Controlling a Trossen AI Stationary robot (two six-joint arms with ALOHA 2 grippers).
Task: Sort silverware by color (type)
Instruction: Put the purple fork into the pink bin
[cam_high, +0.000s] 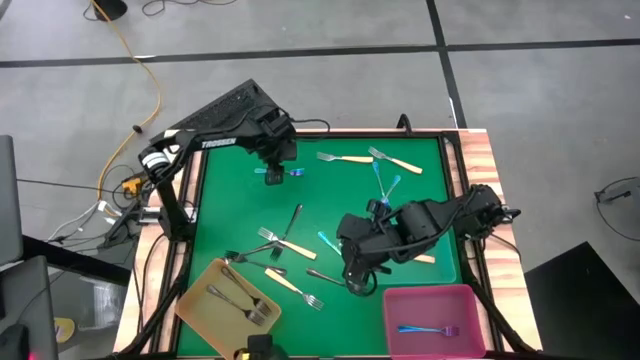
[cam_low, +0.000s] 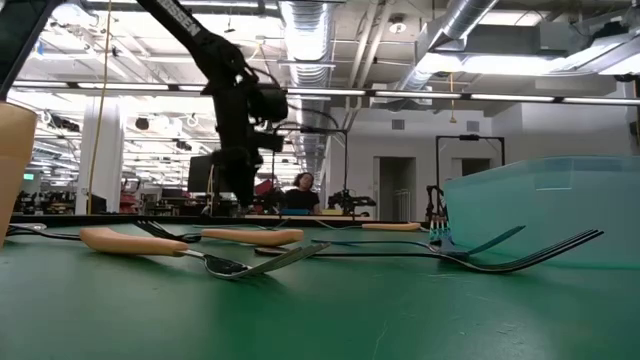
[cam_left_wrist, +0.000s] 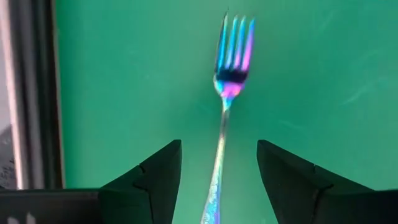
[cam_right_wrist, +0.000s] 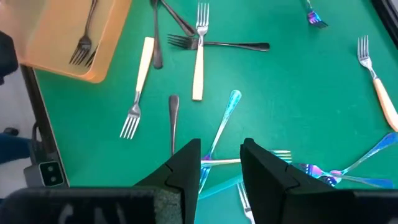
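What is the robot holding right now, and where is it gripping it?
Nothing. The left gripper stands open astride the iridescent fork's handle; the right gripper hangs empty above the mat.

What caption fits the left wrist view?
Left tool open, its fingers straddling the handle of an iridescent fork lying on the green mat.

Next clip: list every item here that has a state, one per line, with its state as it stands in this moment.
Left gripper: jaws open, straddling the iridescent fork, which lies flat on the green mat.
Right gripper: jaws partly open, holding nothing, over loose forks mid-table.
Yellow tray: holds dark-grey forks.
Pink tray: holds one iridescent fork.
Cream-handled forks: loose on the mat, unsorted.
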